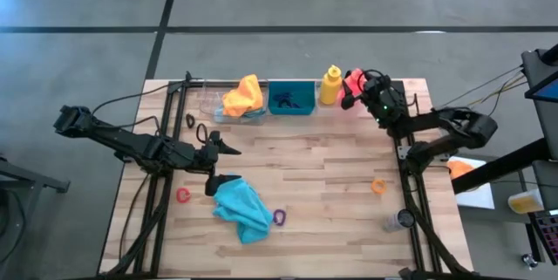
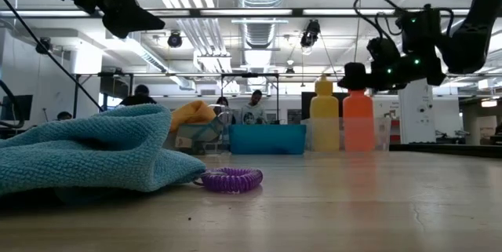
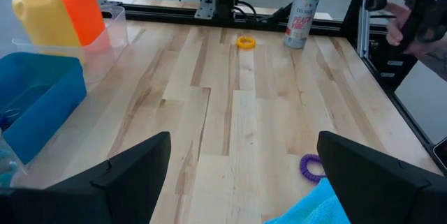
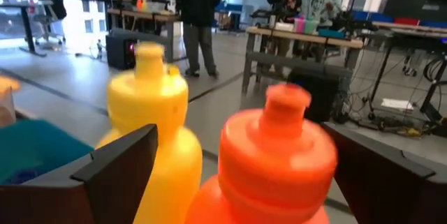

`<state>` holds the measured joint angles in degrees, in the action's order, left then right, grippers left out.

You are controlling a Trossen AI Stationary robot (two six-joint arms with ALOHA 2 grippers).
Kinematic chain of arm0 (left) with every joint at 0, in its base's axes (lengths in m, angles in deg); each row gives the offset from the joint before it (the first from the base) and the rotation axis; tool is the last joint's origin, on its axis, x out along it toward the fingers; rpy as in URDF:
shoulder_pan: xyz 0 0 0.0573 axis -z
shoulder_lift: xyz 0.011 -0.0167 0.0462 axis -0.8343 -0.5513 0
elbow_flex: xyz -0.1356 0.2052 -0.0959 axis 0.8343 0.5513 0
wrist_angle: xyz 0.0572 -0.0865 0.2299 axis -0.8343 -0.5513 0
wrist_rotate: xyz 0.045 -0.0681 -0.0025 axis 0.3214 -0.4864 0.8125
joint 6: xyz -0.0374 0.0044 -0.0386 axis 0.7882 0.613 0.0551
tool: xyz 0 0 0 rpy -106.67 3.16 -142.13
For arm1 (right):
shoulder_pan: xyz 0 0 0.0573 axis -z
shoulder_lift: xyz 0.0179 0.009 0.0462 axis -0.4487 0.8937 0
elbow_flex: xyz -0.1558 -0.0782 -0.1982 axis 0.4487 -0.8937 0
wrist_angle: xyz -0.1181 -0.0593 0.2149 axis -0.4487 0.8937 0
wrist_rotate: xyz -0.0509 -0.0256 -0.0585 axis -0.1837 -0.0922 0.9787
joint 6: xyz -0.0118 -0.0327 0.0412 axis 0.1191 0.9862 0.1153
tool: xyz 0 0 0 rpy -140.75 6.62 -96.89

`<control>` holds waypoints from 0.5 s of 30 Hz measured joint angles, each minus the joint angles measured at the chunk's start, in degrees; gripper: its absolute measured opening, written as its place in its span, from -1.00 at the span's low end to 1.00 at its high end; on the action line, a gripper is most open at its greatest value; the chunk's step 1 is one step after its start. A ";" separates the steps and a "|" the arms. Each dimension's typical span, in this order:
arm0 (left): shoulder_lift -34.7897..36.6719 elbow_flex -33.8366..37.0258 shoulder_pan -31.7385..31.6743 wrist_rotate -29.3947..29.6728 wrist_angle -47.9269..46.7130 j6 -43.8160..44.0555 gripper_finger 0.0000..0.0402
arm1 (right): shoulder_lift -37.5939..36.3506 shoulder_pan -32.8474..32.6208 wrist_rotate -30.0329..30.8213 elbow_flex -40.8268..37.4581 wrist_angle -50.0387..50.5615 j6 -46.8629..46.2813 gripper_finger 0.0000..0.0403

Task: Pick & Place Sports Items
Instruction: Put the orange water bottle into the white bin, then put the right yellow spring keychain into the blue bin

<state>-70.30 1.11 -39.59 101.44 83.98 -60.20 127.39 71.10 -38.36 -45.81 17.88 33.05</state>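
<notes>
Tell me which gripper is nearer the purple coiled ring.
Left. The left gripper hovers just beyond the teal cloth from the purple coiled ring; the right gripper is far off at the pink-red bottle.

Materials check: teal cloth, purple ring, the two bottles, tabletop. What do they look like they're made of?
Teal cloth: soft, nubby matte fabric, likely microfibre towelling; it slumps in folds.
Purple ring: coiled, slightly glossy, probably plastic spiral cord.
Yellow bottle and orange-red bottle: smooth, opaque moulded plastic with a mild sheen.
Tabletop: light wood strips, butcher-block style, satin finish.
</notes>
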 joint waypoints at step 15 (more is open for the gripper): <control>0.00 0.00 0.00 0.00 0.00 -0.50 0.82 | -25.86 -11.26 0.05 0.02 17.11 11.28 0.94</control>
<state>-70.30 1.11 -39.59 101.44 83.98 -60.70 101.53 59.84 -38.31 -45.79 34.98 44.33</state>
